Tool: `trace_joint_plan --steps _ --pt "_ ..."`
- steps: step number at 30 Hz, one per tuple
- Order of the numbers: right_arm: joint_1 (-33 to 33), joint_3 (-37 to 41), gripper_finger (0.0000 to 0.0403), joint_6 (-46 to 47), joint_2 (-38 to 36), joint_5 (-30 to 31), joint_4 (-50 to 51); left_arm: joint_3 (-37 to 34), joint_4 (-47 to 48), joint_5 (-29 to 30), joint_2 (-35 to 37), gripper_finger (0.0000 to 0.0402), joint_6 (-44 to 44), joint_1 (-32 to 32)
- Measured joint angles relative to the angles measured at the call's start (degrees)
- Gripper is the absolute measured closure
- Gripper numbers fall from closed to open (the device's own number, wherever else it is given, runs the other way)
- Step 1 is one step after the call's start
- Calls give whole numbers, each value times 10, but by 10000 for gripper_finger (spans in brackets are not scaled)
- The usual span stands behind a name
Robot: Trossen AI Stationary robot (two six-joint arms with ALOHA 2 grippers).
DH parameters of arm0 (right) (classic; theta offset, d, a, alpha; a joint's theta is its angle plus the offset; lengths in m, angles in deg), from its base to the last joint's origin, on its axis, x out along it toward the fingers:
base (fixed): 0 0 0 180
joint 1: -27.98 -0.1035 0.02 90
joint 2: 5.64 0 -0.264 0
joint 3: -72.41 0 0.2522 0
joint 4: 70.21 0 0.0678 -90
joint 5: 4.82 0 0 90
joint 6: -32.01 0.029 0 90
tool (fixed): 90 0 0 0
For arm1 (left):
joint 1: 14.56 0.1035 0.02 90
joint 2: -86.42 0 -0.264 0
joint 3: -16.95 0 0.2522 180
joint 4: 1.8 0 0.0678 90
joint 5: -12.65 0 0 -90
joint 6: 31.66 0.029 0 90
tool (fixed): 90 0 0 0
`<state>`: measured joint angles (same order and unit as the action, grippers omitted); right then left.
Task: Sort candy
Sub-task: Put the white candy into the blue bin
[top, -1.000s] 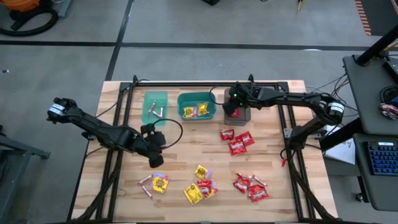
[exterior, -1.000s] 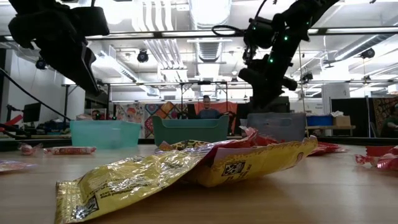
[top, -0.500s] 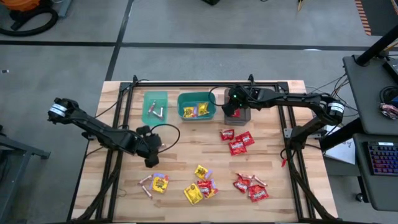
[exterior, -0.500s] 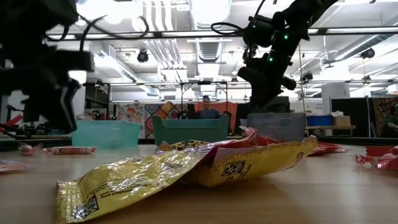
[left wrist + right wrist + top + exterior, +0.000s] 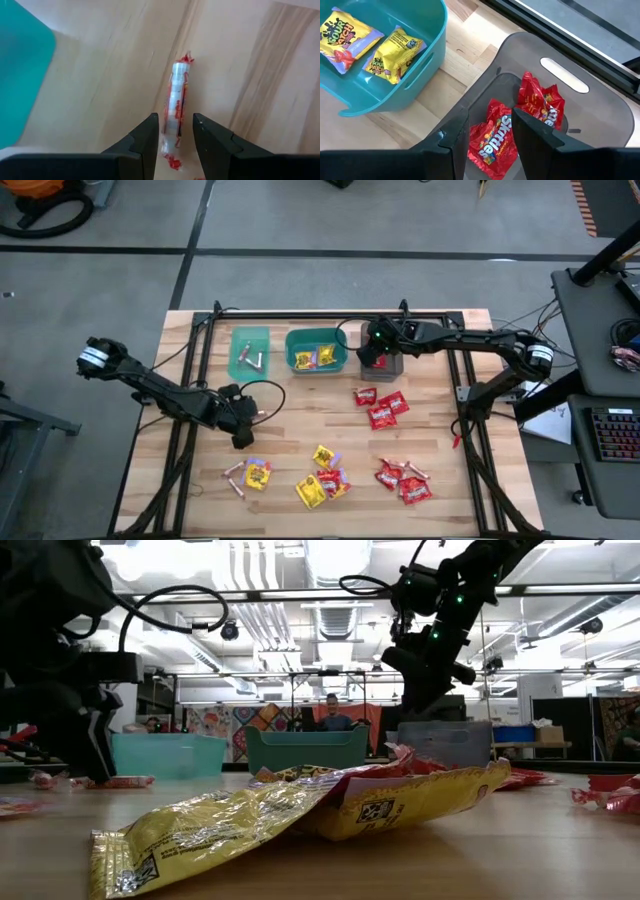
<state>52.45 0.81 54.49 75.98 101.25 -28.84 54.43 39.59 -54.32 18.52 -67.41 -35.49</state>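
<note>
Table [image 5: 440, 500]: light wood; loose candy lies across its near half.
Bins: grey bin [image 5: 600, 107] with two red Skittles packets [image 5: 492, 140], beside teal bin [image 5: 427, 60] with yellow packets [image 5: 392, 52].
Right gripper [image 5: 491, 136]: above the grey bin, fingers apart, holding nothing.
Left gripper [image 5: 175, 136]: down at the table, fingers parted either side of a pinkish stick candy [image 5: 176, 107], not yet clamped.
</note>
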Motion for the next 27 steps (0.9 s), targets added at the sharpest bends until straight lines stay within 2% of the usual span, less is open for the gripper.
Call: trace_joint_plan --steps 15,27 --pt "0 0 264 0 0 0 0 -20 -25 2 1 300 -13 1" --pt "0 0 265 -2 0 0 0 -20 -26 1 0 369 -13 1"
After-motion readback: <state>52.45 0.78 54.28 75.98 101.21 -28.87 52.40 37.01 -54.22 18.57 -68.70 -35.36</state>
